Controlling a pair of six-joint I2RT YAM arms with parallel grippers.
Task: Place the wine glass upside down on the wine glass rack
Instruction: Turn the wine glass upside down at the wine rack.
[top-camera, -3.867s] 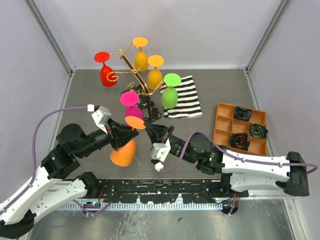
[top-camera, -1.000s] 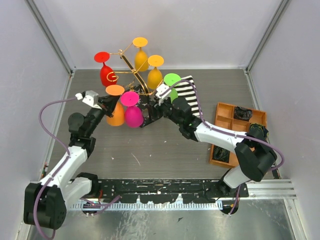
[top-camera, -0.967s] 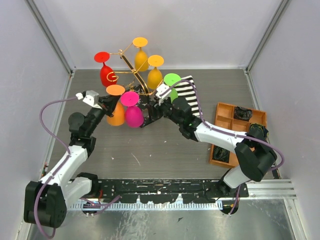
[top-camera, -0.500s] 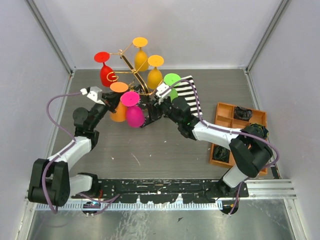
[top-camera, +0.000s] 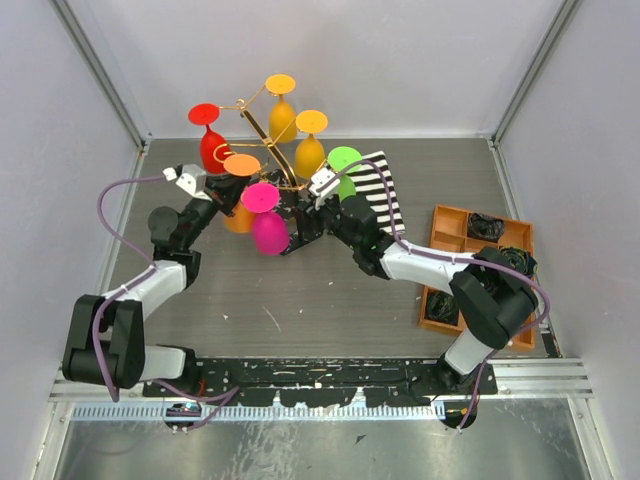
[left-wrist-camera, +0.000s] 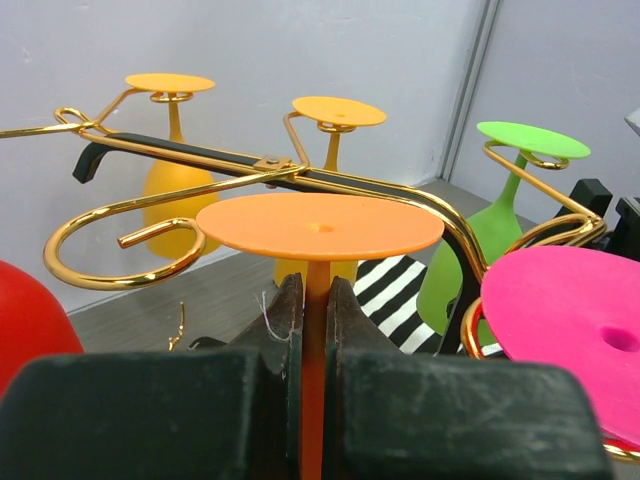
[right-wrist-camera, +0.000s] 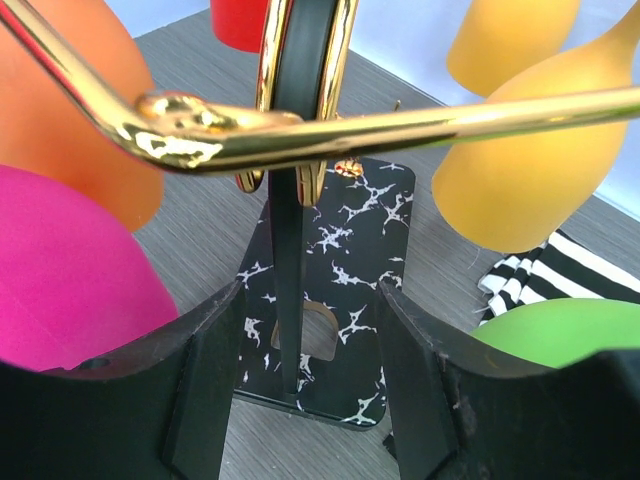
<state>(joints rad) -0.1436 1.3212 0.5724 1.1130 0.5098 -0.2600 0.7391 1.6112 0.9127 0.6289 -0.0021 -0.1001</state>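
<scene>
Fingers (left-wrist-camera: 283, 335) of left gripper (left-wrist-camera: 315, 300) clenched on stem of orange glass (left-wrist-camera: 320, 225); glass inverted, foot uppermost, just beside a curled arm of the rack (right-wrist-camera: 345, 240), between red glass (left-wrist-camera: 25, 320) and pink glass (left-wrist-camera: 570, 330); right gripper (right-wrist-camera: 310, 335) released, straddling the rack post.

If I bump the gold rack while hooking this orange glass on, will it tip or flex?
Likely top-heavy: the wine glass rack is a tall thin post on a small marbled base, loaded with glasses up high. Its thin wire arms probably spring slightly. The right hand, open around the post low down, may catch a tip.
</scene>
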